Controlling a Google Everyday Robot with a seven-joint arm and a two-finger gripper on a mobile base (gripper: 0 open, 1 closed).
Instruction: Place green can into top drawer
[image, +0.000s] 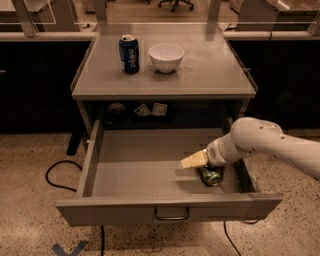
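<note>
The top drawer is pulled wide open below the table, its curved wire handle at the centre of the front panel. The green can lies inside the drawer at its right end, near the front. My gripper reaches into the drawer from the right, its tip pointing left, just above and to the left of the can. The white arm partly covers the can's top.
A blue can and a white bowl stand on the grey table top. Small items sit on the shelf behind the drawer. A black cable lies on the floor at the left.
</note>
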